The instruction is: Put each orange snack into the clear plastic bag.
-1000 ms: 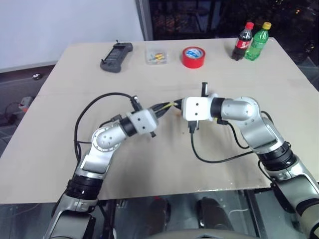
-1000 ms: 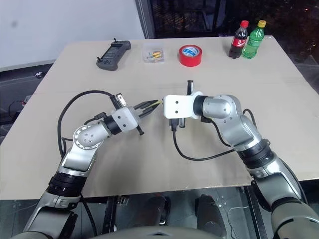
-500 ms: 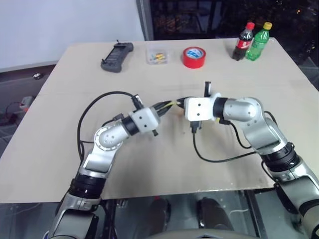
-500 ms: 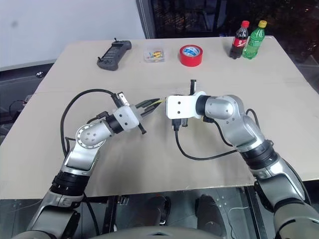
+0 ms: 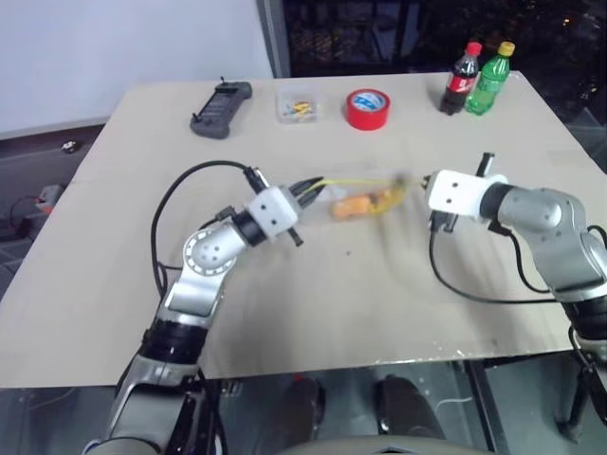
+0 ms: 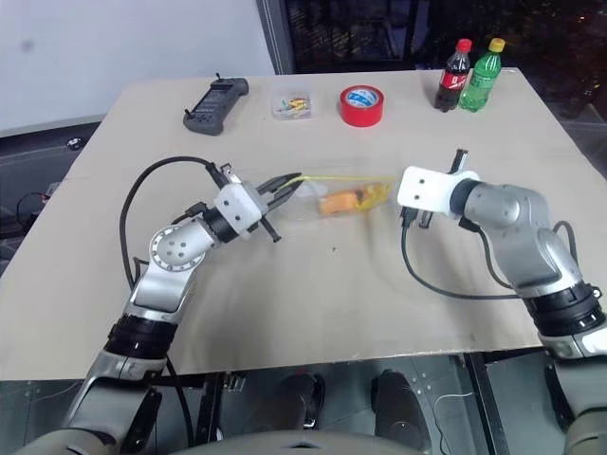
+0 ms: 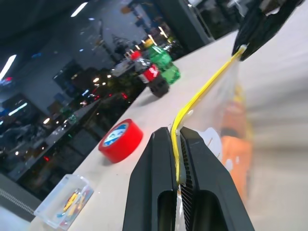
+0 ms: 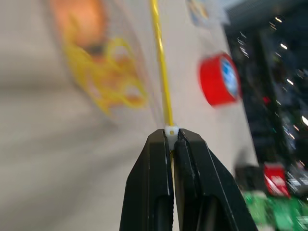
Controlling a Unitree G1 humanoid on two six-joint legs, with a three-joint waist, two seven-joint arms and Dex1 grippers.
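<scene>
The clear plastic bag [image 6: 318, 201] hangs stretched between my two grippers above the middle of the table, its yellow seal strip [image 6: 343, 178] drawn taut. An orange snack [image 6: 340, 202] lies inside it, and the orange snack [image 7: 235, 155] also shows through the film in the left wrist view. My left gripper [image 7: 177, 138] is shut on the strip at the bag's left end. My right gripper [image 8: 171, 136] is shut on the small white slider at the strip's right end. The bag's right half is blurred.
Along the table's far edge stand a black handheld device [image 6: 216, 102], a small clear box of coloured bits [image 6: 292, 103], a red tape roll [image 6: 362, 104], and a cola bottle [image 6: 453, 76] beside a green bottle [image 6: 477, 83]. Black cables loop from both wrists.
My right gripper has swung well to the right along the yellow strip, away from the left gripper. The bag, bunched between them before, now hangs stretched out. The left gripper barely moved.
</scene>
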